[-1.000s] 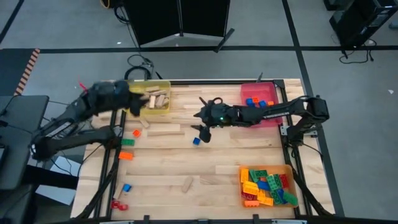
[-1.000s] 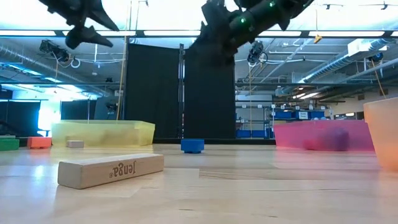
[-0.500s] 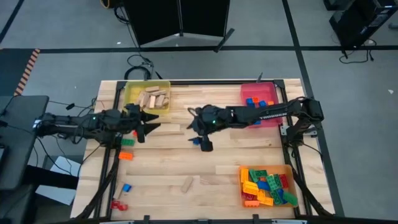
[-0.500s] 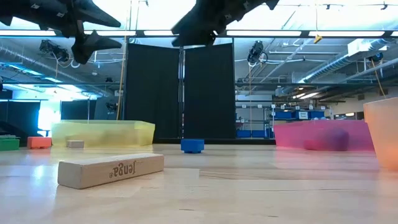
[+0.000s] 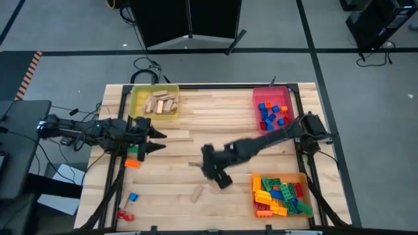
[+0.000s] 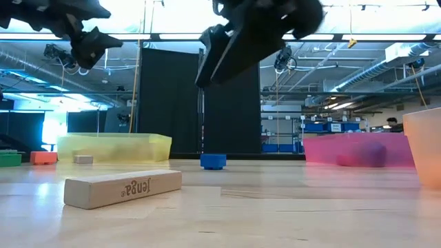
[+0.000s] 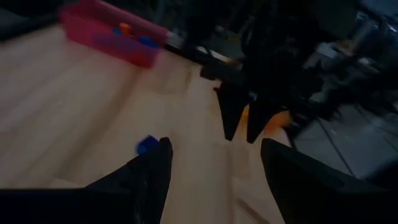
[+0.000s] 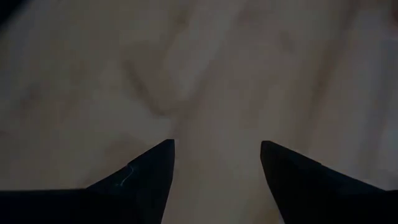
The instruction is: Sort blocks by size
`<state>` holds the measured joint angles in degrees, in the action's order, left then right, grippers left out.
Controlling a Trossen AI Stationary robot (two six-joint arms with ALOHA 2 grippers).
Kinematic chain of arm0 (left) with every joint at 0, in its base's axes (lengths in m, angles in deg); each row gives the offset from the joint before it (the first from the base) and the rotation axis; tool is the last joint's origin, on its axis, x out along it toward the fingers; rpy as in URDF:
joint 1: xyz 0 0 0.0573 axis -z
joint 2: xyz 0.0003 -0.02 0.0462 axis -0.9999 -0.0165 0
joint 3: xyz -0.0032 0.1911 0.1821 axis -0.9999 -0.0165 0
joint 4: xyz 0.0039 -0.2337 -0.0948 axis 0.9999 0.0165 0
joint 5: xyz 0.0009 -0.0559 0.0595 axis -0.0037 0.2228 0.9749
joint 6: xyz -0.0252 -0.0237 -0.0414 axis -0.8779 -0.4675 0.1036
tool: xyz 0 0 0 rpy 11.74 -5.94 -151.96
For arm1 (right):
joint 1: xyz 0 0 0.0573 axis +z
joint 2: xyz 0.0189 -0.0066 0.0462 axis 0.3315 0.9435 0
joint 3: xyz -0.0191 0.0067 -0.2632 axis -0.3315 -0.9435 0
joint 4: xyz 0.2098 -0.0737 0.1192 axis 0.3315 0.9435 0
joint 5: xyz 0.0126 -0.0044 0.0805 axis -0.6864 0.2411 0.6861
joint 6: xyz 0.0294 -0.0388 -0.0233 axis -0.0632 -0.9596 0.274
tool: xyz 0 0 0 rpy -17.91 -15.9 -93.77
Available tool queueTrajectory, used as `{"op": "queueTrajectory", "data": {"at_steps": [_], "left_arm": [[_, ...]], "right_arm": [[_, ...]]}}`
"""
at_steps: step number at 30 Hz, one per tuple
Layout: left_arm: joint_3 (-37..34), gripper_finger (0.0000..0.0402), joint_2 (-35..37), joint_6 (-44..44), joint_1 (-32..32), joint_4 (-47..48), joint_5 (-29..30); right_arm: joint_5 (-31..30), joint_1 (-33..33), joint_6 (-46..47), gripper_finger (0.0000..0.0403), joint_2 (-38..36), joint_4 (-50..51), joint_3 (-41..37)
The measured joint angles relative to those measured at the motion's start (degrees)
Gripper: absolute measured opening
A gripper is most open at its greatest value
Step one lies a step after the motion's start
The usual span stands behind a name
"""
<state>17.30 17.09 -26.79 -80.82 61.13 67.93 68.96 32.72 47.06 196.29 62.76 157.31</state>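
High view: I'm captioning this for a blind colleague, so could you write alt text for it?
Seen from above, the right gripper hangs open over the mid-table, while the left gripper points open-fingered from the left edge. A yellow tray holds wooden blocks, a red tray and an orange tray hold coloured bricks.

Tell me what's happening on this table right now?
Two arms are sorting blocks into trays, and neither holds anything. The right gripper hangs open over the table's middle, near a wooden block. The left gripper moves, open, by the left edge. Wooden blocks fill the yellow tray; studded bricks sit in the red tray and orange tray.
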Motion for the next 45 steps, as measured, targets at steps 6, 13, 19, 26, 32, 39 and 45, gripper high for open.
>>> {"op": "queueTrajectory", "data": {"at_steps": [6, 13, 19, 26, 32, 39, 45], "left_arm": [[1.5, 0.0252, 0.1, 0.3, 3.4, 5.7, -0.6], [3.3, 0.0252, 0.1, 0.3, 7.8, 9.3, 0.5], [3.3, 0.0252, 0.0, -1.6, 10.9, 10.1, 0.9], [3.3, 0.0252, 0.0, -3.3, 13.7, 9.7, 1.7], [3.3, 0.0252, 0.0, -3.8, 14.5, 9.7, 2.6], [3.3, 0.0252, 0.0, -3.9, 14.4, 9.7, 3.6], [3.3, 0.0252, 0.0, -3.9, 14.4, 9.7, 5.5]], "right_arm": [[-0.9, 7.0, 10.0, 0.0251, 4.0, -5.3, 0.1], [-6.4, 10.7, 17.1, 0.0243, 10.6, -13.7, 4.3], [-6.2, 9.9, 15.0, 0.0243, 20.6, -4.5, 18.2], [-2.8, 8.2, 13.5, 0.0241, 27.8, 6.6, 27.8], [0.5, 7.8, 10.8, 0.0227, 28.5, 9.5, 28.5], [0.9, 7.8, 12.0, 0.02, 28.3, 9.6, 28.3], [0.5, 7.8, 13.6, 0.0198, 26.9, 10.6, 28.0]]}}
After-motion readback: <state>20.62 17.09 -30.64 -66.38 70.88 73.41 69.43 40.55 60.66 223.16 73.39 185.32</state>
